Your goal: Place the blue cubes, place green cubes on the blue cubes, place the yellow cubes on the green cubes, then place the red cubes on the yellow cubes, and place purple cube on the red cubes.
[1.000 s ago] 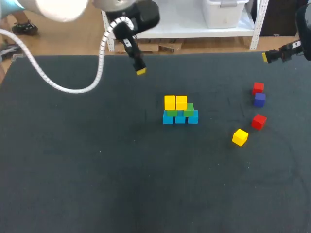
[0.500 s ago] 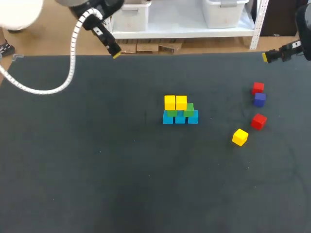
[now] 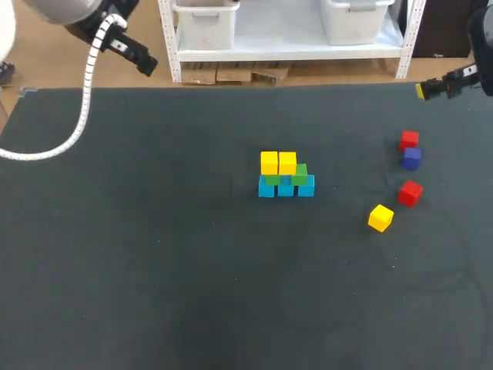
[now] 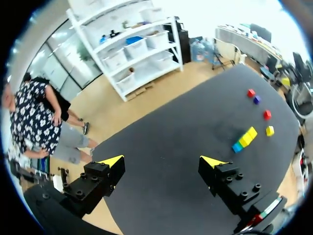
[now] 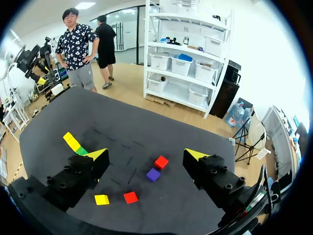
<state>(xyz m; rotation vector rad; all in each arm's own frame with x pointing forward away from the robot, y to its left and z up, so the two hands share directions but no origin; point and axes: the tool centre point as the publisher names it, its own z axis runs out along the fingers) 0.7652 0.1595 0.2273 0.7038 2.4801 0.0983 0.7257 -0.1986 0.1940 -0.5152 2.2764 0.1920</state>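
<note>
— On the right of the tabletop (image 3: 154,254), the loose yellow cube (image 3: 380,218) lies apart from the stack (image 3: 286,176). Which arm takes it?
— The right one, I'd say; it's nearer. Grip it square, lift clear of the red cube (image 3: 410,193) near it, and set it flush on the bare green cube (image 3: 300,171).
— And the poses?
— The right tool (image 5: 145,154) hangs open and empty at the far right edge; the left tool (image 4: 163,160), also open and empty, is past the far edge at the left.

Robotics lab: left arm (image 3: 69,9), right arm (image 3: 461,78) over black-matted table (image 3: 154,293); coloured cubes (image 3: 286,176).
</note>
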